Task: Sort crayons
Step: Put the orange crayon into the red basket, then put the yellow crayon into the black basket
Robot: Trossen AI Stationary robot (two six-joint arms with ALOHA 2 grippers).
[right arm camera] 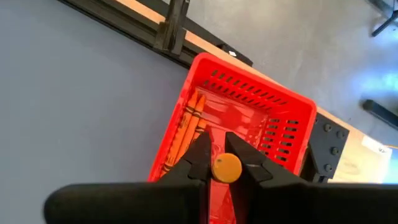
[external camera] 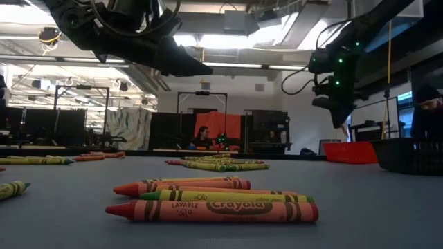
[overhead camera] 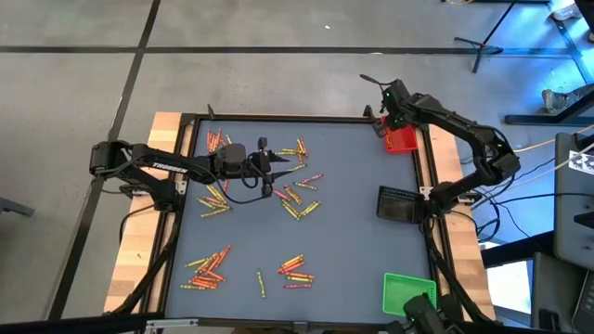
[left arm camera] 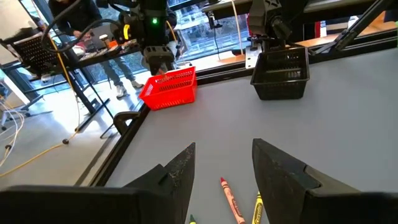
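Observation:
Many red, orange and yellow crayons [overhead camera: 295,199] lie scattered in clusters on the grey table mat. My left gripper [left arm camera: 224,165] is open and hovers above a red crayon [left arm camera: 230,199] and a yellow one near the table's far middle [overhead camera: 281,167]. My right gripper [right arm camera: 227,163] is shut on an orange crayon above the red tray [right arm camera: 249,118] at the far right corner [overhead camera: 401,139]. Orange crayons [right arm camera: 186,124] lie in that tray. My right gripper pinches the orange crayon between its two fingertips; the crayon's round end [right arm camera: 227,168] faces the wrist camera. The fingers point down, over the red tray. The crayon is lifted clear of the tray; its lower part is hidden behind its own end.
A black tray [overhead camera: 397,202] stands at the right edge and a green tray [overhead camera: 408,292] at the near right corner. A raised black frame [overhead camera: 278,118] rims the mat. Crayon clusters lie at the near left [overhead camera: 209,269] and near middle [overhead camera: 295,271].

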